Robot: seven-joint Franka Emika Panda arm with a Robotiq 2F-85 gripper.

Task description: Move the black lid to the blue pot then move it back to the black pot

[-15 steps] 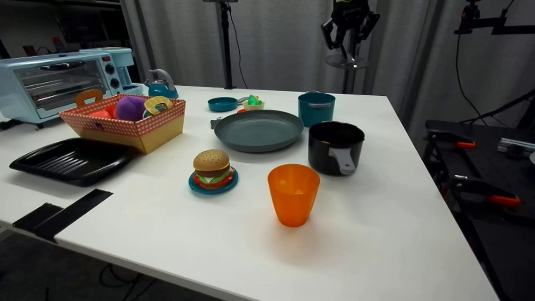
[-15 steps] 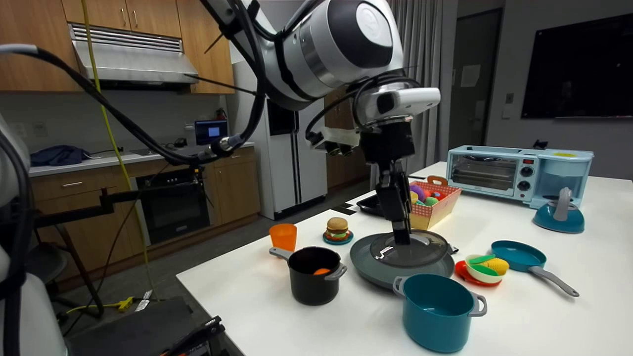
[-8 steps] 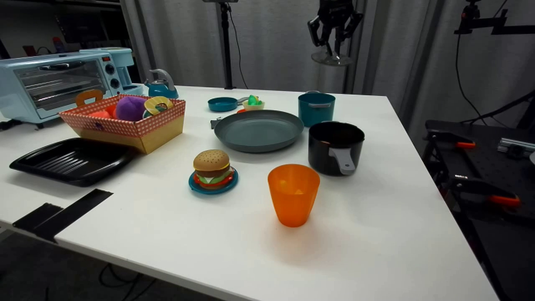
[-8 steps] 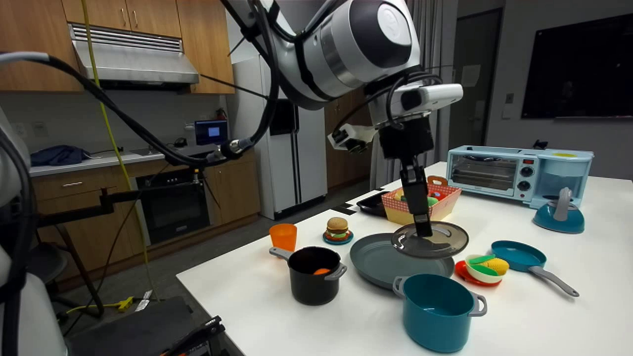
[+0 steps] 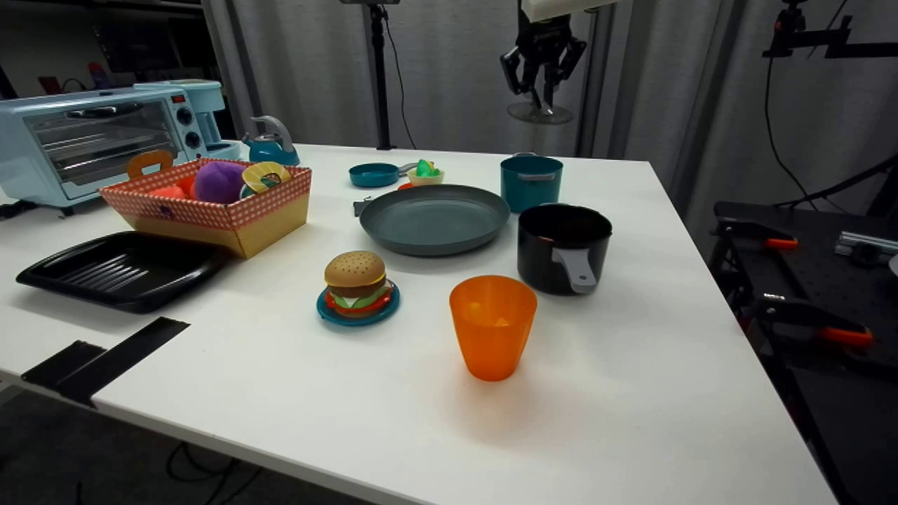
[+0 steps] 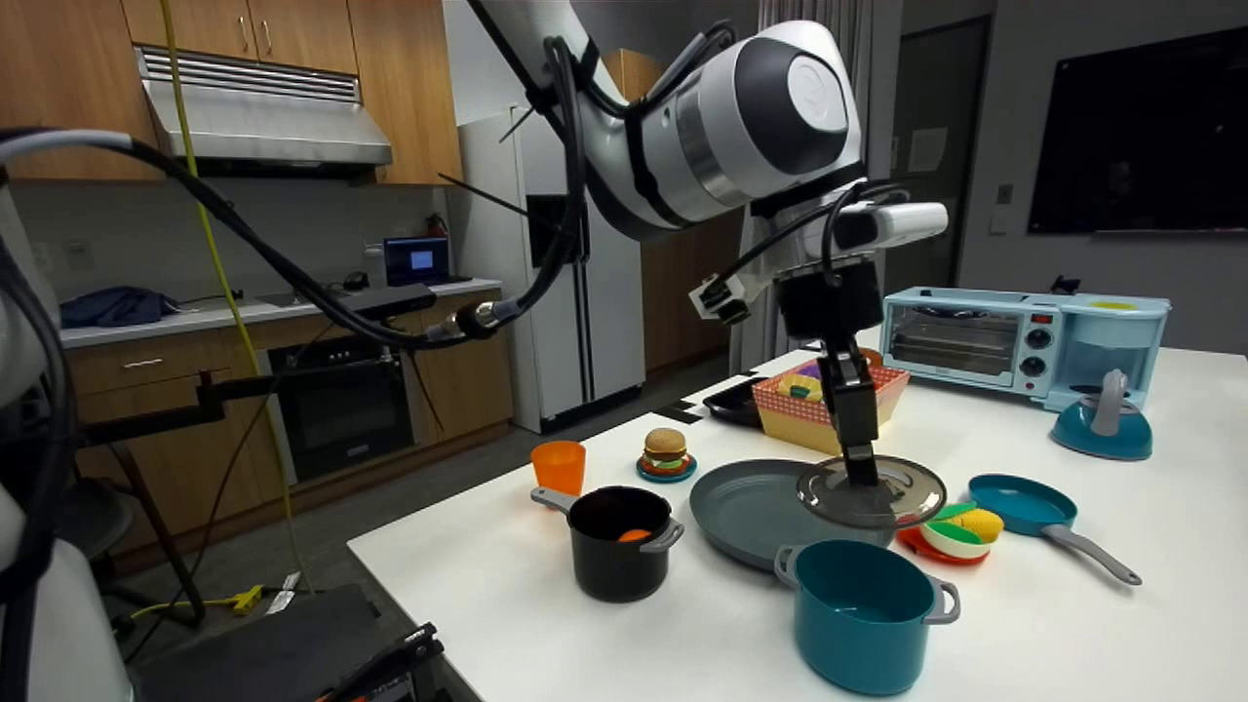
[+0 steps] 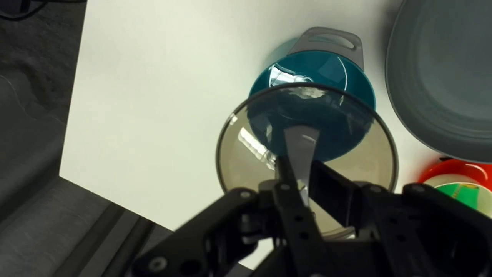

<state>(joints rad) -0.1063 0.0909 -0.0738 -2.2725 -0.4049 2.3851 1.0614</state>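
The lid (image 6: 915,492) is round, smoky and see-through, with a dark rim and a grey handle. My gripper (image 6: 860,468) is shut on its handle and holds it in the air, roughly level. In the wrist view the lid (image 7: 236,163) overlaps part of the blue pot (image 7: 323,65) from above, off-centre. The lid (image 5: 559,116) hangs above the blue pot (image 5: 531,193) in an exterior view. The blue pot (image 6: 863,634) is open, with grey handles. The black pot (image 6: 621,561) stands uncovered with something orange inside; it also shows in an exterior view (image 5: 544,259).
A large grey plate (image 6: 751,507) lies beside both pots. A bowl of toy food (image 6: 955,536) on a red saucer and a teal pan (image 6: 1024,502) lie near the blue pot. An orange cup (image 5: 493,326) and a burger (image 5: 356,280) stand near the black pot.
My gripper has carried the lid sideways, to the left in one exterior view and to the right in the other. It dropped slightly in the last half second. The pots have not moved.
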